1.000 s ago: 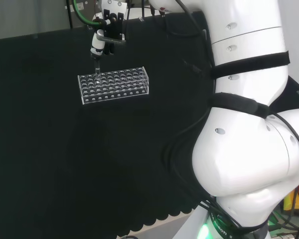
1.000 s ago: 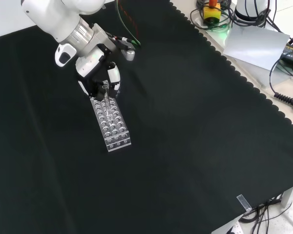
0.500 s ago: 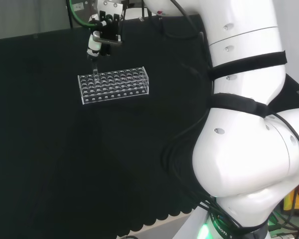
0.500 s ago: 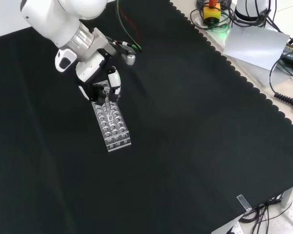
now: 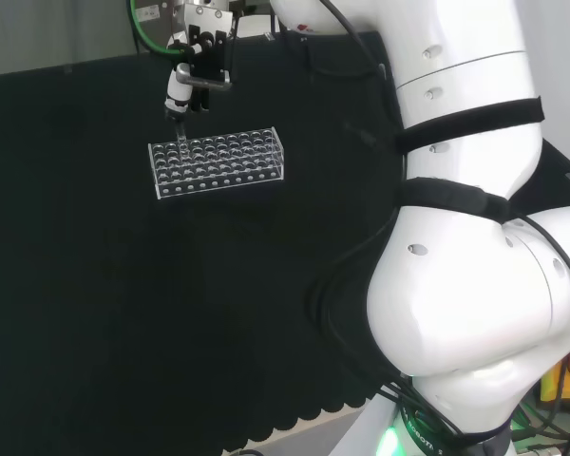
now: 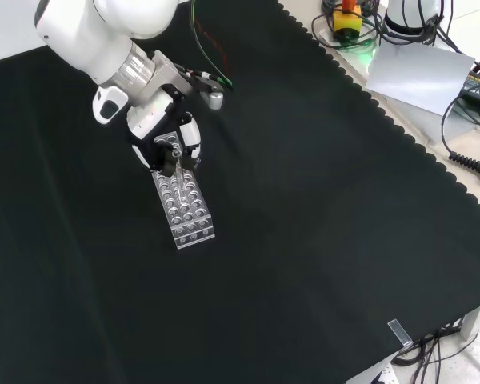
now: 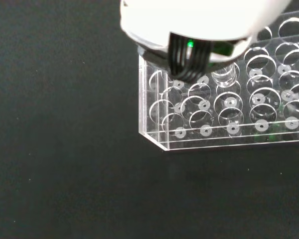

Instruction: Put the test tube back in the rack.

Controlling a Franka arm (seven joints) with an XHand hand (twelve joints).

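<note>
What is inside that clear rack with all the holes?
One test tube is held over the rack's far-left end in the head view, in the hand. The holes look empty; its top is hidden by fingers.

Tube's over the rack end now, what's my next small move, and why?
Probably lower straight down, slowly. The hand pinches the test tube upright, its lower end at the rack top near the far left corner in the head view, apparently not seated yet.

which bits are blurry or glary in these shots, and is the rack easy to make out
Wrist view: the hand is a blurred white mass, while the rack is sharp with bright rims. Head view: the rack stands out pale against the black cloth. Front view: it glints.
</note>
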